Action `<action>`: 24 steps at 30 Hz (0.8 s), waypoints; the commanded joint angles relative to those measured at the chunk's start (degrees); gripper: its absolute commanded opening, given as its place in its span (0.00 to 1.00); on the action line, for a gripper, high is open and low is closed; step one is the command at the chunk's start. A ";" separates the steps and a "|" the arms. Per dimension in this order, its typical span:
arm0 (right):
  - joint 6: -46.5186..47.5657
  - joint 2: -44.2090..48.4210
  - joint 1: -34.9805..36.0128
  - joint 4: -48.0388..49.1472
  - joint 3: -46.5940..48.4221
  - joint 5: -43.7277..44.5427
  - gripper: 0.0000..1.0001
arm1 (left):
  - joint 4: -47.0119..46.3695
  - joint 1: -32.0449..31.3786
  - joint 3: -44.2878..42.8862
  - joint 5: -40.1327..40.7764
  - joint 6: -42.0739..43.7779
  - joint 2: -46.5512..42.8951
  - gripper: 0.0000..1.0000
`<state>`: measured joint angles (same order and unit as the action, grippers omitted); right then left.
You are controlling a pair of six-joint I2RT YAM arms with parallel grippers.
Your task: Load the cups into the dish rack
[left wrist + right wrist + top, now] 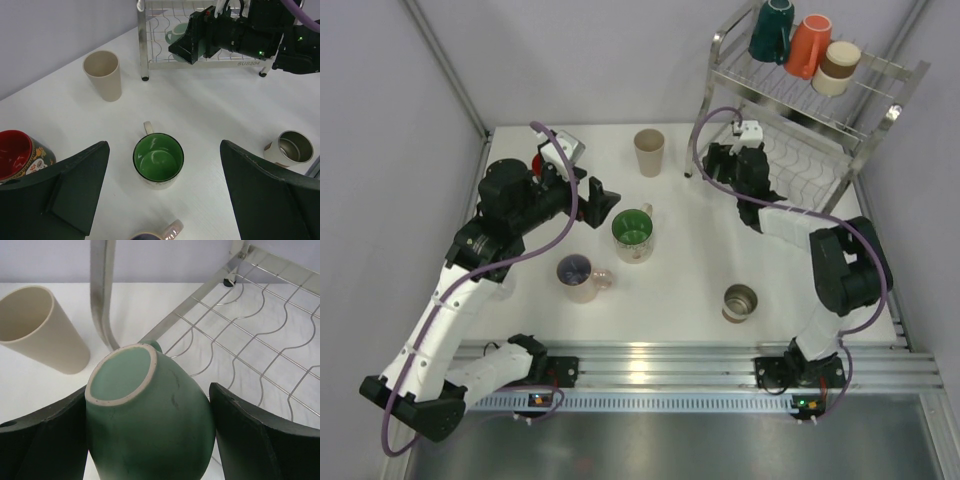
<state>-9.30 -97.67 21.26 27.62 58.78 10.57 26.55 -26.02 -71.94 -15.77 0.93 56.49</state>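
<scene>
Clamped in the right gripper (150, 405), across its belly: a mint mug (145, 440), upended, base toward the wrist camera, at the lower wire shelf of the dish rack (102, 295). Wide apart and empty at the left gripper (163, 145), poised above the green-lined mug (158, 161).

Probably glazed ceramic: rigid, slick, chippable against wire, moderately heavy. Best pinched across the body, or by the wall at the rim.

Counted: ten cups.
- Three on the upper tier: dark teal mug (772, 30), orange mug (808, 45), white-and-brown cup (838, 68).
- Six on the table (690, 260): beige tumbler (649, 152), green-lined mug, pinkish mug (580, 277), steel cup (739, 301), red mug (15, 155), clear glass.
- One held.

One rack.
</scene>
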 commanded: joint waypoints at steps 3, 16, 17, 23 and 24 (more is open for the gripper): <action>-1.25 -3.84 -2.09 10.69 3.97 0.86 0.00 | -2.90 0.01 -0.92 -0.40 -0.67 -0.59 0.98; -1.78 -11.22 -5.35 23.54 3.35 2.87 0.00 | -2.90 0.09 -0.92 -1.19 -0.75 -0.86 0.98; -1.77 -11.66 -5.43 23.36 4.14 3.05 0.00 | -2.90 0.01 -0.92 -1.37 -0.67 -0.85 0.98; -0.46 -15.09 -5.88 23.62 5.72 4.02 0.00 | -2.82 0.01 -1.01 -1.89 -0.75 -0.50 0.98; -0.46 -15.53 -5.96 24.41 5.47 3.76 0.01 | -2.99 0.09 -1.09 -1.98 -0.67 -0.42 0.98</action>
<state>-10.22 -112.77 15.73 44.12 61.08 13.58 26.55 -26.02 -71.94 -16.97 0.89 56.49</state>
